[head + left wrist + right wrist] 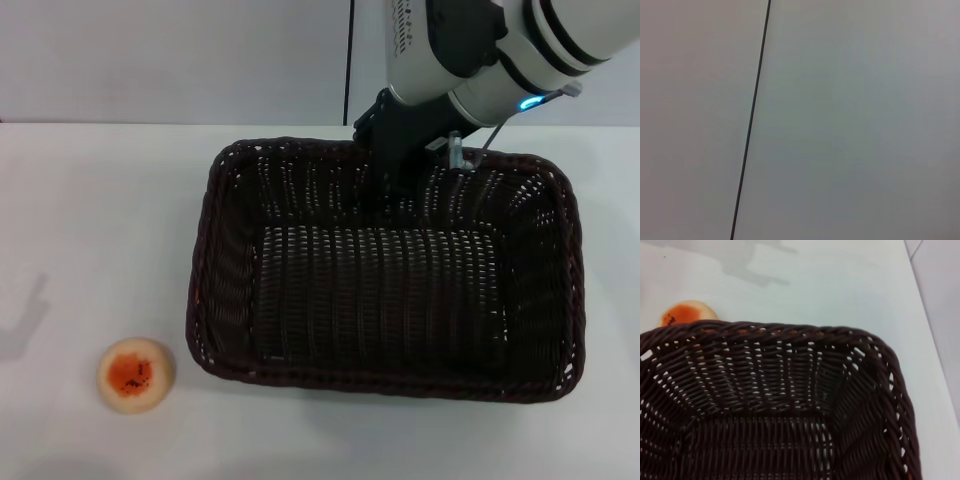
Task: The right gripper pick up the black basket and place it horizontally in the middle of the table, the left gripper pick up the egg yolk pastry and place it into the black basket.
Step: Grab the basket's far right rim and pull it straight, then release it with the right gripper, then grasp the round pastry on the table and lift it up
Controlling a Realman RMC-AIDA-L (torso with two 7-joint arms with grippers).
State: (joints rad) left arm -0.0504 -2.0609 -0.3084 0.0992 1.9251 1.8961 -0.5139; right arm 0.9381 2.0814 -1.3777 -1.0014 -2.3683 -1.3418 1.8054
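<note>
Black basket (385,270) lies lengthwise across the plain white counter (90,220), a pale wall behind; the egg yolk pastry (135,374) sits on the counter near its front-left corner. The right claw (392,150) reaches down at the far rim, grip state unclear.

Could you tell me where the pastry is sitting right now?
In the head view, the pastry lies on the table at the robot's near left, just outside the basket's left corner, not touching it.

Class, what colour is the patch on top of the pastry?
Orange-red with dark speckles, on a cream egg yolk pastry; the head view shows it best.
</note>
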